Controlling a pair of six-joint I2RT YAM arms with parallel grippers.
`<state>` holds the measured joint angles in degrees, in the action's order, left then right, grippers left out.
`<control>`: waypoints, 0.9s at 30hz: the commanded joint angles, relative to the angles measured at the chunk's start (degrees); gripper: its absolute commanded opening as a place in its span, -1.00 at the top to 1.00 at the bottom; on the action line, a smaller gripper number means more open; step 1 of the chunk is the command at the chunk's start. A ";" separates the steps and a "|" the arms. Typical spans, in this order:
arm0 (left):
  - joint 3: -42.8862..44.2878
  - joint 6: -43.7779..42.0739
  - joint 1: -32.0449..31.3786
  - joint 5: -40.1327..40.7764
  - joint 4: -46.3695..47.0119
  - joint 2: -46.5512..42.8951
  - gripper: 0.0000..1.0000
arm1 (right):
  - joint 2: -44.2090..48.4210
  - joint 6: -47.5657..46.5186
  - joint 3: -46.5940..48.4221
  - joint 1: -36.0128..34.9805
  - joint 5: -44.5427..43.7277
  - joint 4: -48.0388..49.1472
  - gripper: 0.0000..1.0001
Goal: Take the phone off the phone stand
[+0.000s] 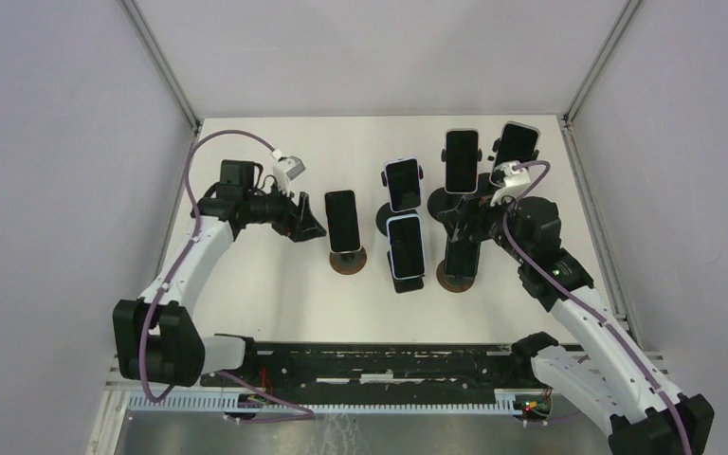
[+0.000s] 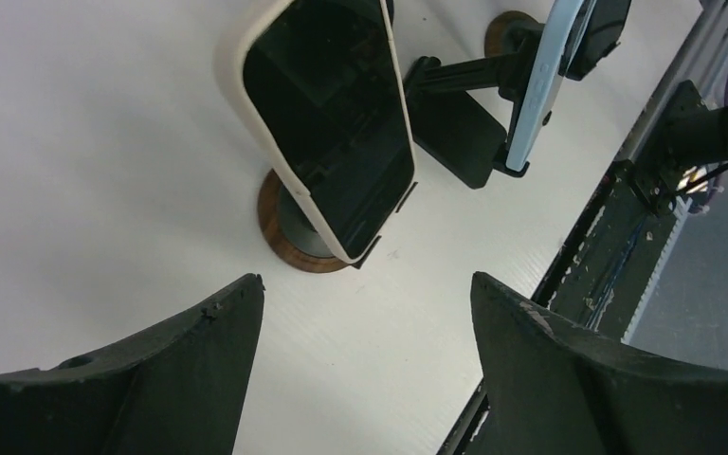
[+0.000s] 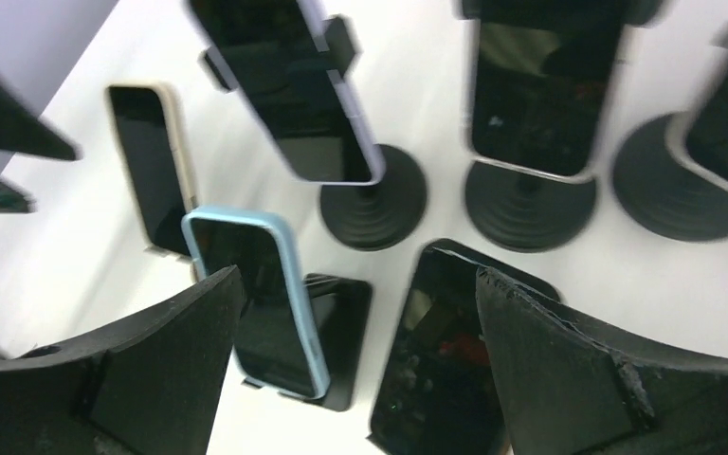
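Several phones stand on stands on the white table [image 1: 265,294]. A cream-cased phone [image 1: 342,220] leans on a stand with a round wooden base [image 1: 348,263]. My left gripper [image 1: 309,224] is open and empty just left of it. In the left wrist view the cream phone [image 2: 332,123] and its base [image 2: 289,245] lie ahead of the open fingers [image 2: 368,294]. My right gripper [image 1: 464,220] is open above a black phone [image 1: 460,254] on a brown-based stand. In the right wrist view that black phone [image 3: 441,351] lies between the spread fingers [image 3: 360,280], untouched.
A light-blue phone [image 1: 406,246] stands on a black flat stand between the two grippers. Three more phones [image 1: 403,184] [image 1: 462,159] [image 1: 519,142] stand on black round stands behind. Grey walls enclose the table. A black rail [image 1: 389,365] runs along the near edge.
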<state>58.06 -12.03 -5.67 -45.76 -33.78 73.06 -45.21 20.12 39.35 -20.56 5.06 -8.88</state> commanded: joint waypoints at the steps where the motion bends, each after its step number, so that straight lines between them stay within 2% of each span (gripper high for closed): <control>1: -3.06 0.52 -3.26 -3.92 5.60 2.67 -0.69 | -4.08 -3.67 6.99 -2.43 8.59 -0.39 -0.96; 8: -3.72 -0.44 -5.31 -5.41 10.44 9.32 -0.55 | -9.79 -4.19 12.27 -6.47 15.88 0.28 -0.89; 20: -1.77 -3.65 -5.14 -11.44 13.76 18.30 -0.39 | -15.29 -4.38 15.18 -10.80 18.89 1.43 -0.80; 27: 0.59 -8.15 -4.79 -16.19 11.14 20.20 -0.03 | -17.16 -3.77 15.93 -12.06 20.02 1.99 -0.66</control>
<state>54.78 -14.68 -10.83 -56.77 -22.22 92.86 -61.78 16.23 52.42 -31.90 23.62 -9.74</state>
